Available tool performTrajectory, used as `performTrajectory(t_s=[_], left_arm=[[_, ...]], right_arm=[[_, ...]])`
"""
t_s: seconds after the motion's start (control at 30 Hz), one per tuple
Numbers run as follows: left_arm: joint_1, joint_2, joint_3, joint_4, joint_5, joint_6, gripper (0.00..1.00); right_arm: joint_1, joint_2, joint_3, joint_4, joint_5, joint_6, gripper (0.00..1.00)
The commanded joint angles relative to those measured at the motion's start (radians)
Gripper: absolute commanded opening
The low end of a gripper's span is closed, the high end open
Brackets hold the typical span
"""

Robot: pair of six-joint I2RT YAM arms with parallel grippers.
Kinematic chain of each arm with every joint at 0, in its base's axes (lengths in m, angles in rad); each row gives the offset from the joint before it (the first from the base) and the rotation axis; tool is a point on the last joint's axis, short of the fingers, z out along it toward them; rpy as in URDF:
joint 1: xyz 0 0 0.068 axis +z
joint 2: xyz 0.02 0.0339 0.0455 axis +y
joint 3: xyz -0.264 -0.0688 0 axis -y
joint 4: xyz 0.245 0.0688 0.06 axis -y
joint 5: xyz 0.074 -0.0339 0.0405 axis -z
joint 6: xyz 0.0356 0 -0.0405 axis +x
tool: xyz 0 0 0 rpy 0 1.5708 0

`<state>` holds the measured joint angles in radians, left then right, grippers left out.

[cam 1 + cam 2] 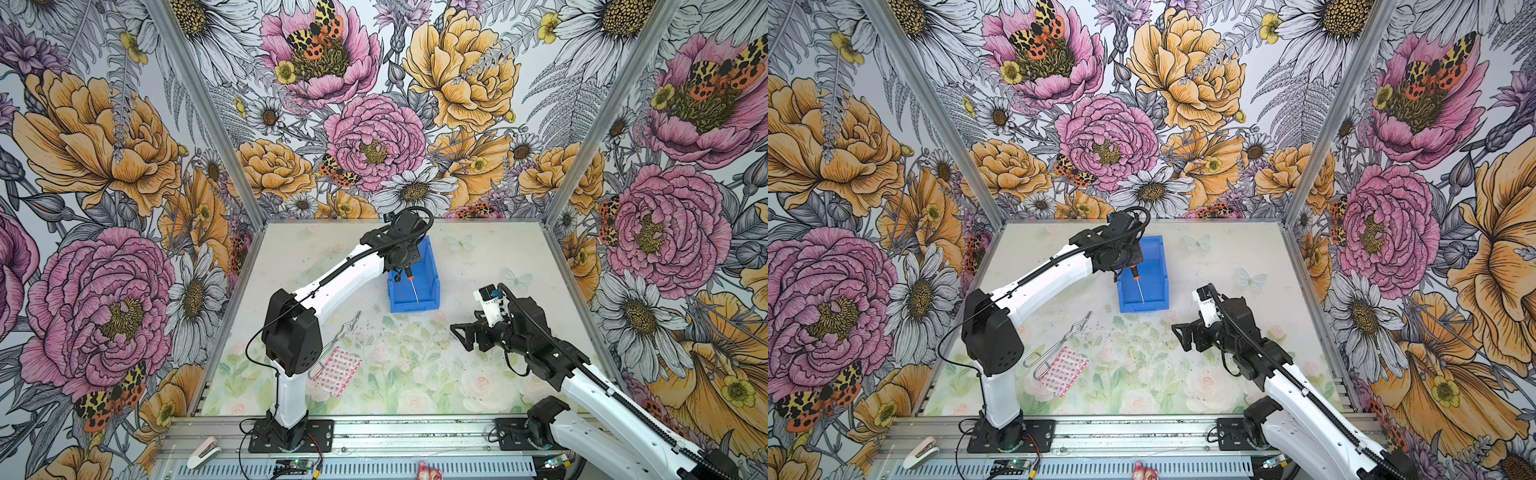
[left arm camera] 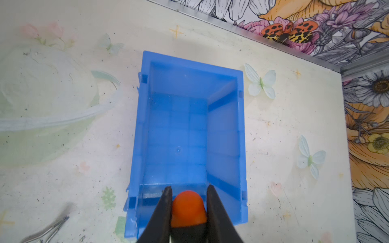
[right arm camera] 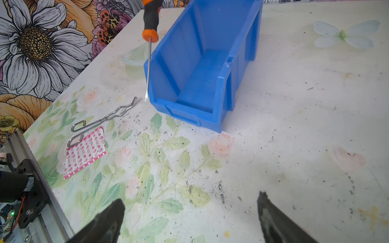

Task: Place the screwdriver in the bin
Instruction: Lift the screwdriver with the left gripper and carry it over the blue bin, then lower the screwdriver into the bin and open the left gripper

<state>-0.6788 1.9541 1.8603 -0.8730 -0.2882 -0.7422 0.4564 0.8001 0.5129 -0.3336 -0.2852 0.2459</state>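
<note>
left gripper [image 2: 189, 187]: jaws clamped on the handle of the screwdriver [image 1: 412, 281], hanging tip-down over the bin [image 1: 433, 277]. it seems light and rigid, with the handle a surer hold than the slick shaft. right gripper [image 3: 190, 198]: jaws apart, empty.

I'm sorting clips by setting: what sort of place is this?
Likely a robot test booth, not a home: left arm and right arm bolted to an aluminium rail, flower-printed walls closing in a tabletop.

Floral wallpaper walls [image 1: 374, 124]; pale flower-print tabletop [image 1: 415, 374] — aluminium corner posts [image 1: 209, 116]
</note>
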Motion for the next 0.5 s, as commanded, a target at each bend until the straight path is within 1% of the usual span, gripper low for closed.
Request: performTrajectory(t_s=[0.0,0.23,0.47], left_arm=[[0.024,0.062,0.079,-0.008,-0.044,0.062,0.03],[0.037,0.219,0.236,-0.009,-0.056,0.069,0.03],[0.014,0.316,0.285,-0.007,-0.088,0.075,0.03]], right_arm=[[-0.007,0.016,0.045,-0.006,0.003,0.008,1.0],[-0.009,0.053,0.068,-0.005,0.01,0.012,0.99],[-0.01,0.068,0.071,-0.007,0.017,0.013,1.0]])
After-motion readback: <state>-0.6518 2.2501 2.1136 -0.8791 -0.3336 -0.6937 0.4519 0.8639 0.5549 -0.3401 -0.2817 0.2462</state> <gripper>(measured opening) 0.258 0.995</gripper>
